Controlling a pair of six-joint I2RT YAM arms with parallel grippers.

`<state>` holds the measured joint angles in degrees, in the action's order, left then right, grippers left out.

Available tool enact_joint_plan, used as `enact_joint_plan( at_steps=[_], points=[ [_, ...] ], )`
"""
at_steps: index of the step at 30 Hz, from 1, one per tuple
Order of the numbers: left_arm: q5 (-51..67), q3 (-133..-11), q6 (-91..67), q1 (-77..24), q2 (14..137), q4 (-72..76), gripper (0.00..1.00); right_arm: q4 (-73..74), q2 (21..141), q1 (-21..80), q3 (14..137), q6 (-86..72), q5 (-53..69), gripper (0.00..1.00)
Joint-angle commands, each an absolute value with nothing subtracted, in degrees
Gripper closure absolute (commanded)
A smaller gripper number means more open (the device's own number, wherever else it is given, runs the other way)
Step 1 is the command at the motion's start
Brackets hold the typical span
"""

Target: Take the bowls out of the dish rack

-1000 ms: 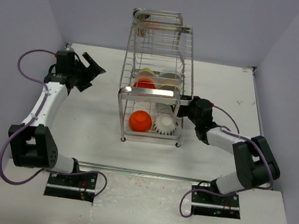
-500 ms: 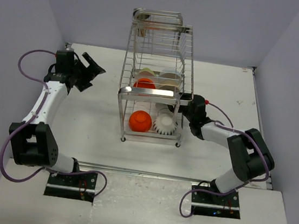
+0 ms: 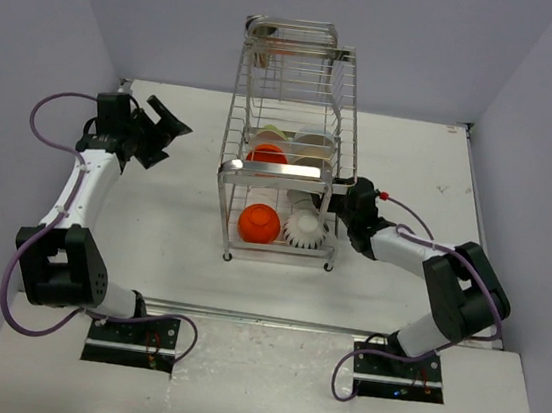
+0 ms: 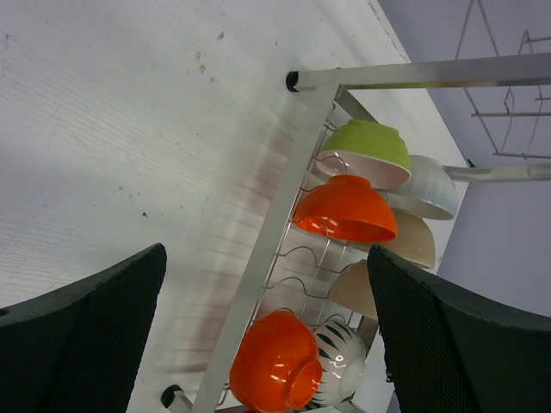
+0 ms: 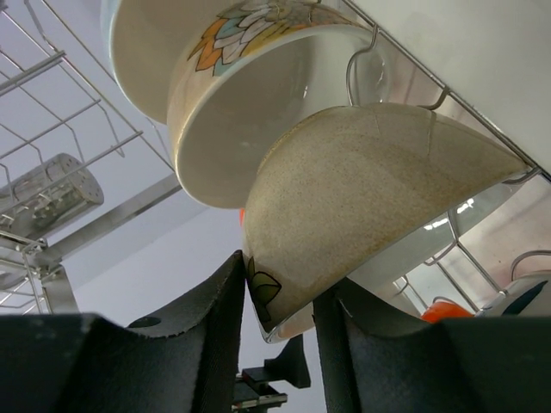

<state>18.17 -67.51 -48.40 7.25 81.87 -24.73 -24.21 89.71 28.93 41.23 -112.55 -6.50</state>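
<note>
The chrome dish rack (image 3: pixel 282 172) stands mid-table. Its lower tier holds an orange bowl (image 3: pixel 258 221) and a ribbed white bowl (image 3: pixel 305 230); it also holds another orange bowl (image 3: pixel 267 153) and pale bowls (image 3: pixel 312 146). My right gripper (image 3: pixel 339 202) reaches into the rack's right side. In the right wrist view it (image 5: pixel 280 288) is closing on the rim of a speckled cream bowl (image 5: pixel 370 198) with a leaf print, which still rests on the wires. My left gripper (image 3: pixel 169 121) is open and empty, well left of the rack. It (image 4: pixel 265 254) faces the rack's side bar (image 4: pixel 284 232).
A white bowl with a flower print (image 5: pixel 232 95) stands right behind the speckled one. A green bowl (image 4: pixel 366 146) and a black-striped bowl (image 4: pixel 340 370) also sit in the rack. A perforated metal cutlery cup (image 5: pixel 47 194) hangs on the top tier. Walls close both table sides.
My right gripper has pushed a little left, further into the rack's side. My left gripper has barely moved. The bowls have not moved.
</note>
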Motion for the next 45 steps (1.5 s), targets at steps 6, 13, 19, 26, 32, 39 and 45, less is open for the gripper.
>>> enact_joint_plan(
  at_steps=[6, 13, 19, 26, 32, 39, 45],
  points=[
    [22.94, -65.22, -47.11, 8.44, 81.38, -21.10, 0.02, -22.41, 89.12, 29.79, 42.27, -112.50, -13.44, 0.72],
    [23.99, -65.13, -47.02, 8.53, 82.18, -21.00, 0.02, -23.03, 90.00, 30.23, 42.54, -113.03, -14.33, 0.94],
    [24.26, -64.69, -46.93, 8.61, 82.53, -21.01, 0.02, -25.31, 89.47, 30.23, 39.91, -112.85, -13.36, 1.00],
    [24.61, -62.67, -46.58, 8.70, 82.18, -19.69, 0.03, -38.82, 89.91, 30.23, 34.29, -109.08, -8.97, 1.00],
    [25.48, -61.53, -45.97, 8.61, 82.97, -18.90, 0.04, -47.28, 90.44, 30.06, 32.87, -105.56, -4.57, 1.00],
    [27.33, -61.52, -46.14, 8.70, 83.94, -16.44, 0.04, -55.27, 91.57, 29.36, 32.87, -101.08, 0.95, 1.00],
    [27.07, -61.08, -45.62, 8.70, 85.16, -16.70, 0.04, -67.48, 96.15, 28.92, 34.01, -101.34, 4.48, 1.00]
  ],
)
